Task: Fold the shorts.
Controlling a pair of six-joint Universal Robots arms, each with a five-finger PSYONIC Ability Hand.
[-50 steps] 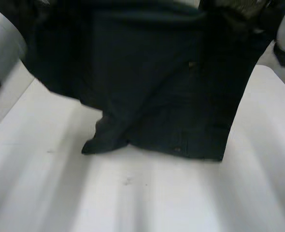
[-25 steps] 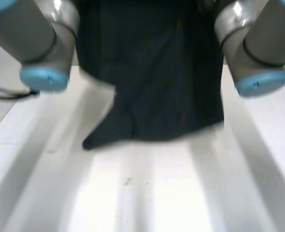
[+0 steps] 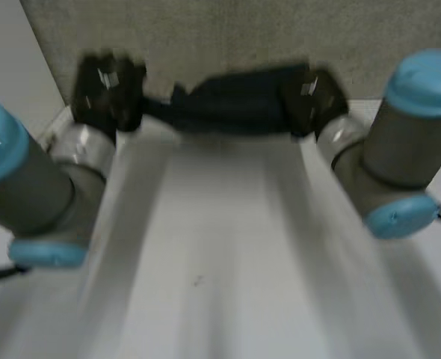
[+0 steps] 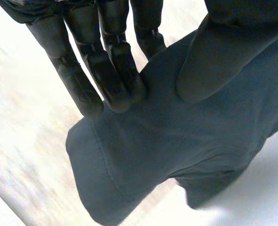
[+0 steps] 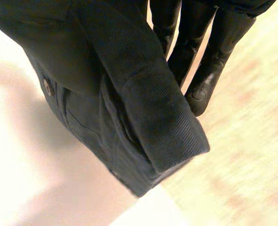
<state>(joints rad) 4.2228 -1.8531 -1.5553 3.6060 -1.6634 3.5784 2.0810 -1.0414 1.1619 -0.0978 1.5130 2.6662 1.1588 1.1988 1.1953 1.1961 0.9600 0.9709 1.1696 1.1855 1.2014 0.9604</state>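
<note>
White bench [image 3: 205, 284]: soft, limp shorts [image 3: 235, 101] are pinched at opposite ends by left hand [image 3: 107, 91] and right hand [image 3: 316, 101], their thicker edges judged the surest hold.

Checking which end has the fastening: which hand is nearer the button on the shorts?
Right. The right hand grips the shorts at the end where the button sits beside its fingers; the left hand pinches the opposite end.
</note>
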